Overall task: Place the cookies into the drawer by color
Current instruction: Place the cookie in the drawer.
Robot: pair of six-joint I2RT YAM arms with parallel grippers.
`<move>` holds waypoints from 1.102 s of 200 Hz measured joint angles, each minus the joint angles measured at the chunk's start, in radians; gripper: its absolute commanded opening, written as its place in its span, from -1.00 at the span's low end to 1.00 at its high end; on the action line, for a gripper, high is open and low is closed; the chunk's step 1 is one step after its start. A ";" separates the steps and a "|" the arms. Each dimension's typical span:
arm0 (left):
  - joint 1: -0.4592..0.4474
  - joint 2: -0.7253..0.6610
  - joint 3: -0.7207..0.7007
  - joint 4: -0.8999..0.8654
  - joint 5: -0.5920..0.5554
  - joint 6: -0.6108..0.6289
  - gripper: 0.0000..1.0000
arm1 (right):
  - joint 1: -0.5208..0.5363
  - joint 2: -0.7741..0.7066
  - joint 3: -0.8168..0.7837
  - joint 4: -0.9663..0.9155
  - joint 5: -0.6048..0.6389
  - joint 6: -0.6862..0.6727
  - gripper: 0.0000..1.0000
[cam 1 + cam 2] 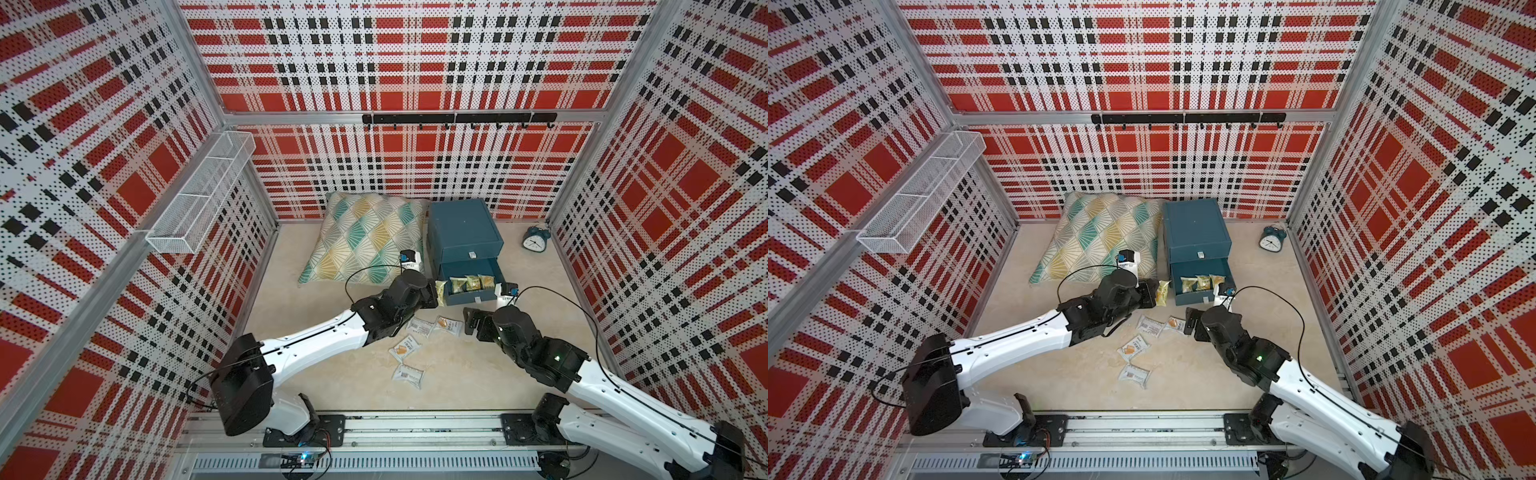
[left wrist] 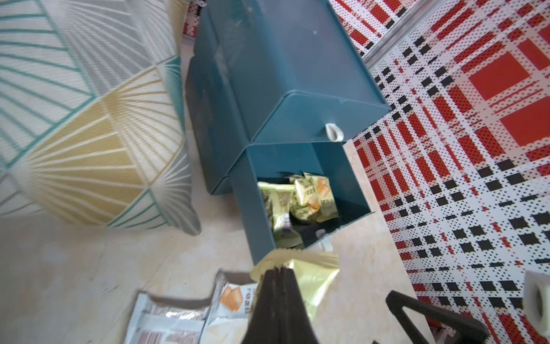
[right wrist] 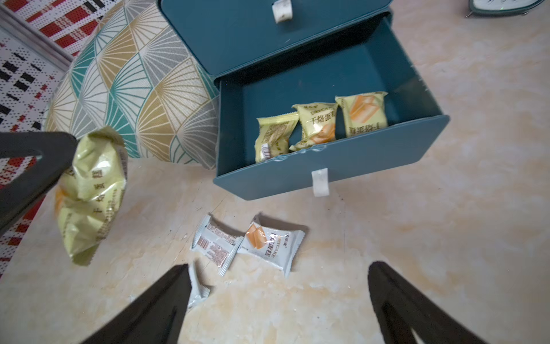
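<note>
The left gripper (image 2: 275, 272) is seen clamped shut on a yellow cookie packet (image 2: 312, 277), which is pinched by one crimped end and hung clear of the floor (image 1: 478, 374). Just ahead of this gripper the teal chest of drawers (image 1: 461, 226) is found, with its top drawer (image 1: 471, 249) shut and the second drawer (image 3: 342, 160) pulled out. The held packet is kept just beside the outer side wall of the second drawer, at its front corner and outside the compartment. Inside that compartment three yellow packets (image 3: 318, 125) are stood on edge in a row, leaned against the front wall. Whether a further drawer lies underneath cannot be told.

The right gripper (image 3: 279, 266) is held with its jaws spread wide apart, and nothing is gripped between them. It is poised above the floor, just in front of the second drawer's white handle (image 3: 320, 181). Just below and ahead of it two white packets (image 3: 268, 247) are laid flat, touching each other. Two more white packets (image 1: 405, 348) are laid to its left, nearer the arm bases.

A patterned cushion (image 1: 365, 237) is propped to the left of the left gripper, beside the chest. An alarm clock (image 1: 535, 239) is stood well beyond the right gripper, to its right.
</note>
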 measured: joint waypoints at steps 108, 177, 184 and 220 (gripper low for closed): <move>0.058 0.310 0.275 0.046 0.163 0.036 -0.24 | 0.000 -0.051 -0.040 -0.020 0.035 0.002 1.00; 0.072 0.265 0.270 0.036 0.192 0.047 0.51 | 0.000 -0.079 -0.051 -0.019 -0.038 -0.044 1.00; 0.072 0.247 0.270 0.029 0.201 0.049 0.60 | 0.000 -0.085 -0.051 -0.019 -0.051 -0.052 1.00; 0.080 0.141 0.283 -0.033 0.218 0.085 0.98 | 0.000 -0.145 -0.051 -0.013 -0.116 -0.096 0.99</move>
